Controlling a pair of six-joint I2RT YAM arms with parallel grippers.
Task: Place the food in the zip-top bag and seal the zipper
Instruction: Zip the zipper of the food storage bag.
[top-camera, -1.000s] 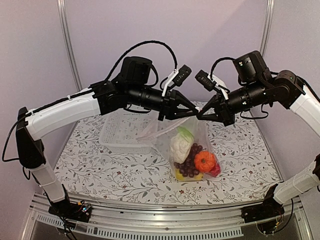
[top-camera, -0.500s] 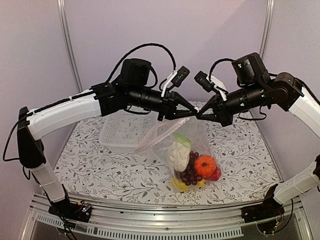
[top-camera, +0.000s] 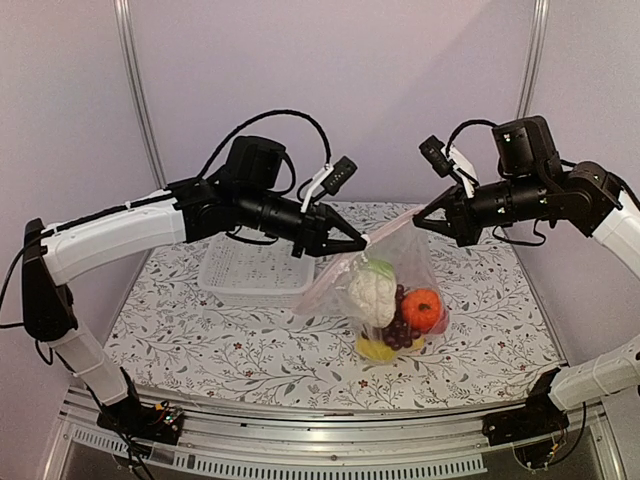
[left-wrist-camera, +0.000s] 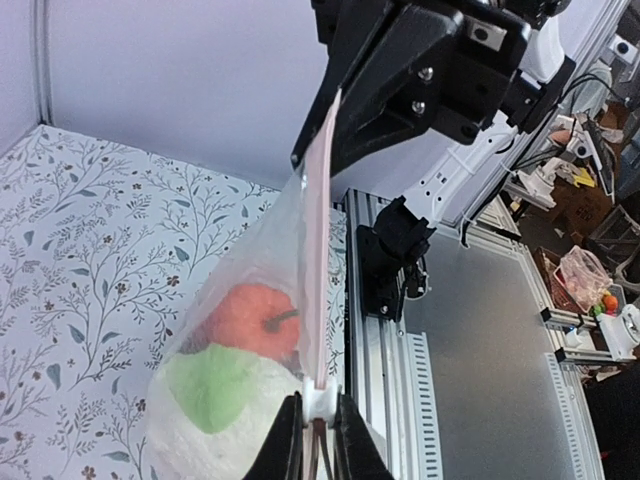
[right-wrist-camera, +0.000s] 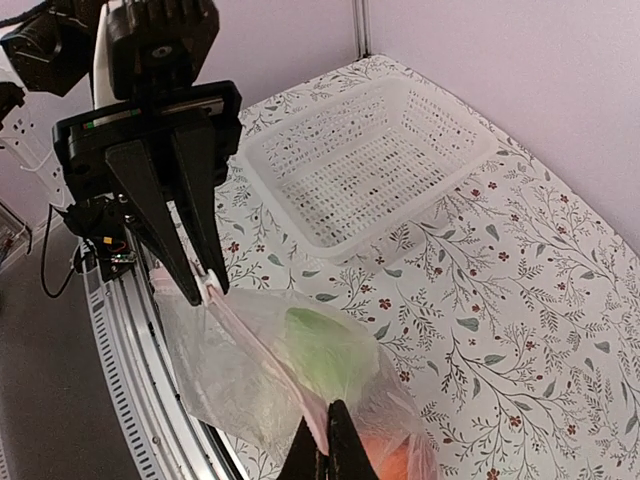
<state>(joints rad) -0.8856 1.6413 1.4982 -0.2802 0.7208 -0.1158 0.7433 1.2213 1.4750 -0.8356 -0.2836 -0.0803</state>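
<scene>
The clear zip-top bag (top-camera: 400, 262) hangs above the table between both grippers. In it are the white cauliflower (top-camera: 371, 291), the orange fruit (top-camera: 422, 308), the purple grapes (top-camera: 400, 331), a yellow piece (top-camera: 375, 350) and a bit of the red pepper (top-camera: 441, 322). My left gripper (top-camera: 362, 243) is shut on the white slider (left-wrist-camera: 322, 401) partway along the pinkish zipper strip (left-wrist-camera: 321, 250). My right gripper (top-camera: 418, 215) is shut on one end of the zipper edge (right-wrist-camera: 318, 415). The strip runs taut between them. The green cauliflower leaf (right-wrist-camera: 326, 356) shows through the plastic.
The white perforated basket (top-camera: 240, 272) stands on the floral tablecloth behind and left of the bag, under the left arm; it also shows in the right wrist view (right-wrist-camera: 370, 160). The table's metal front rail (top-camera: 320, 445) runs below the bag.
The two grippers have drawn apart, the left one to the left and the right one to the right. The bag's mouth edge is now stretched straight between them.
</scene>
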